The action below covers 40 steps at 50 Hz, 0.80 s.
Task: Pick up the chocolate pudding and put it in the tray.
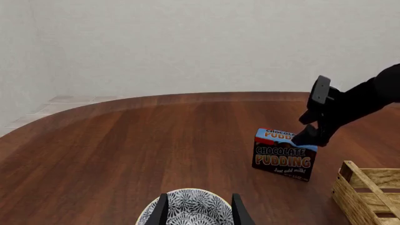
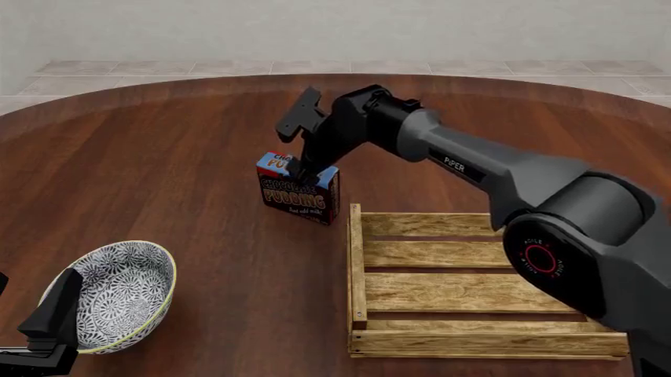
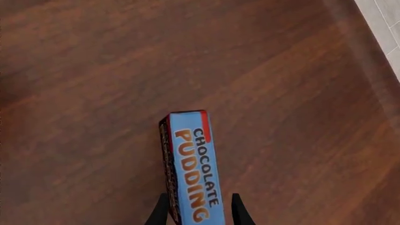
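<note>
The left gripper (image 2: 47,326) is sitting nearest the camera, fingers spread and gripping nothing, just beside the round white-and-dark patterned bowl (image 2: 121,294). To the right, the shallow light wooden slatted tray (image 2: 472,342) is resting on the dark wooden worktop (image 2: 157,181). Just beyond its far left corner, the small blue-topped, brown-fronted chocolate pudding carton (image 2: 298,192) is standing upright on the worktop, apart from the tray. The right gripper (image 3: 198,206) is straddling the carton's narrow top, fingers parted at either side; firm contact cannot be told. Closing squarely on the broad faces, low enough to avoid tipping, should be giving a secure lift.
</note>
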Each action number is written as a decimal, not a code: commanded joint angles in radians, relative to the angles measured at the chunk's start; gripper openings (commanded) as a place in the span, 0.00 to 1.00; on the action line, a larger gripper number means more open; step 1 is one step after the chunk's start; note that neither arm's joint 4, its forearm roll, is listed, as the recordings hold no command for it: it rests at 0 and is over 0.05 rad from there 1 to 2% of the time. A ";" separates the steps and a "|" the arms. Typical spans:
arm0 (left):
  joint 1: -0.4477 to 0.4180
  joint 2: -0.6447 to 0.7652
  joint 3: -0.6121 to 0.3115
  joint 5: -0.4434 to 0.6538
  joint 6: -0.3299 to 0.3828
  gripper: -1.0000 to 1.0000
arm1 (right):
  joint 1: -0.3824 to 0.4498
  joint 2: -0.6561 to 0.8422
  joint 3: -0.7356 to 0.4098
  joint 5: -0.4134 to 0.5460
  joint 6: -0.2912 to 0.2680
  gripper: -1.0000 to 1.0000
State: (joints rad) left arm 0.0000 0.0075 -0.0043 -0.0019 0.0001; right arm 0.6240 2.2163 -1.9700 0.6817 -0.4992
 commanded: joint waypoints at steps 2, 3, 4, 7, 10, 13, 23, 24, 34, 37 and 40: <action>0.000 0.000 0.000 0.000 0.000 1.00 | 0.002 0.003 0.006 -0.006 0.004 1.00; 0.000 0.000 0.000 0.000 0.000 1.00 | 0.003 0.002 0.009 -0.008 0.003 1.00; 0.000 0.000 0.000 0.000 0.000 1.00 | 0.003 0.002 0.009 -0.008 0.003 1.00; 0.000 0.000 0.000 0.000 0.000 1.00 | 0.004 0.003 0.013 -0.012 0.006 1.00; 0.000 0.000 0.000 0.000 0.000 1.00 | 0.004 0.003 0.014 -0.012 0.007 1.00; 0.000 0.000 0.000 0.000 0.000 1.00 | 0.003 0.005 0.016 -0.013 0.006 1.00; 0.000 0.000 0.000 0.000 0.000 1.00 | 0.001 0.010 0.012 -0.014 0.009 1.00; 0.000 0.000 0.000 0.000 0.000 1.00 | 0.001 0.010 0.012 -0.014 0.009 1.00; 0.000 0.000 0.000 0.000 0.000 1.00 | -0.005 0.023 -0.008 -0.006 0.010 1.00; 0.000 0.000 0.000 0.000 0.000 1.00 | -0.005 0.023 -0.011 -0.004 0.015 1.00; 0.000 0.000 0.000 0.000 0.000 1.00 | -0.004 0.025 -0.007 -0.009 0.016 1.00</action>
State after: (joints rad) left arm 0.0000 0.0075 -0.0043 -0.0019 0.0001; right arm 0.6203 2.2345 -1.9725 0.6741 -0.4877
